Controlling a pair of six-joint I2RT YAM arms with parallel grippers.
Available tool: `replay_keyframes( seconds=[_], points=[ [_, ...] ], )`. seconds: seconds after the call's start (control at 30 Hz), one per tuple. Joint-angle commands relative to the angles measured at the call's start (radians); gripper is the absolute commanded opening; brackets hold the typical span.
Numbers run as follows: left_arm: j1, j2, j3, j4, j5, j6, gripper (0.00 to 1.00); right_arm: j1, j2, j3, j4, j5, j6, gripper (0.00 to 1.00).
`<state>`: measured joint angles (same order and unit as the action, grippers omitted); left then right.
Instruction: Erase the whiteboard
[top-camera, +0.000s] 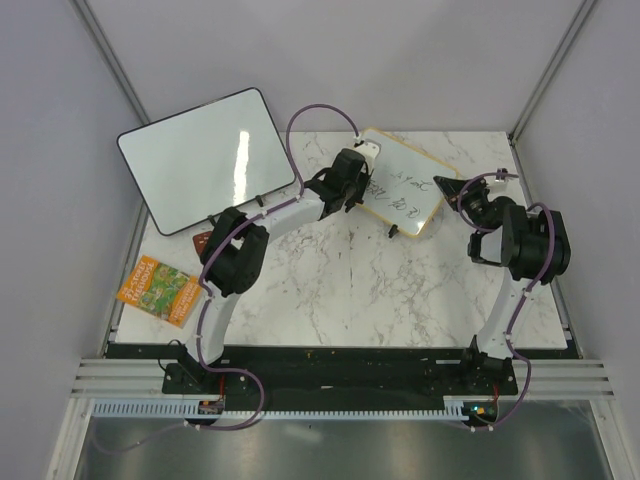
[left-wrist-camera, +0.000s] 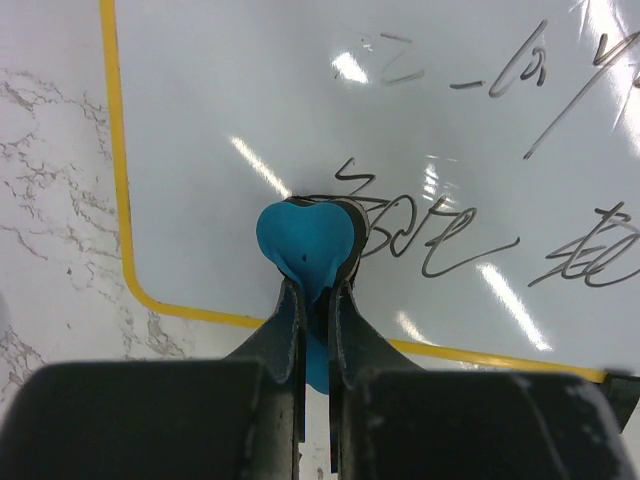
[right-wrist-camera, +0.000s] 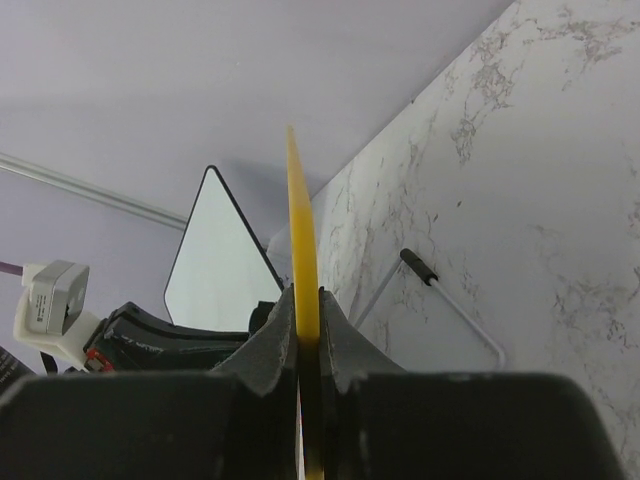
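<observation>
Pinching a blue eraser (left-wrist-camera: 305, 238) in clenched jaws, the left gripper (left-wrist-camera: 318, 288) pressed it onto the whiteboard (left-wrist-camera: 250, 90) right at its fingertips, with dark handwriting (left-wrist-camera: 430, 240) just beyond. The right gripper (right-wrist-camera: 305, 305) had its jaws clamped on the whiteboard's yellow frame, seen edge-on. Past those jaws lay a wire leg (right-wrist-camera: 413, 260) and, farther off, the black-framed board (right-wrist-camera: 215, 260).

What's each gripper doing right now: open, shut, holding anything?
Left gripper: closed on the blue eraser, against the whiteboard.
Right gripper: closed on the whiteboard's edge.
</observation>
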<state>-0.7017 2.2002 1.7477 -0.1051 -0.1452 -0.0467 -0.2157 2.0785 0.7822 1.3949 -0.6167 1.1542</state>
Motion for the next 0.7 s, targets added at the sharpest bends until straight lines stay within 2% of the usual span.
replay_keyframes(
  seconds=[0.0,0.33,0.6,0.67],
  points=[
    [-0.002,0.000,0.019,0.084,-0.014,-0.024,0.02,-0.005,0.020,-0.011,0.309,-0.052,-0.042,0.00],
    [-0.001,0.012,0.019,0.102,-0.028,-0.013,0.02,-0.005,-0.050,-0.100,0.319,-0.135,-0.151,0.00],
    [-0.001,0.044,0.024,0.100,-0.024,-0.042,0.02,0.016,-0.210,-0.199,0.294,-0.127,-0.293,0.00],
    [0.001,0.036,0.012,0.100,-0.028,-0.044,0.02,0.027,-0.271,-0.205,0.178,-0.106,-0.367,0.00]
  ],
)
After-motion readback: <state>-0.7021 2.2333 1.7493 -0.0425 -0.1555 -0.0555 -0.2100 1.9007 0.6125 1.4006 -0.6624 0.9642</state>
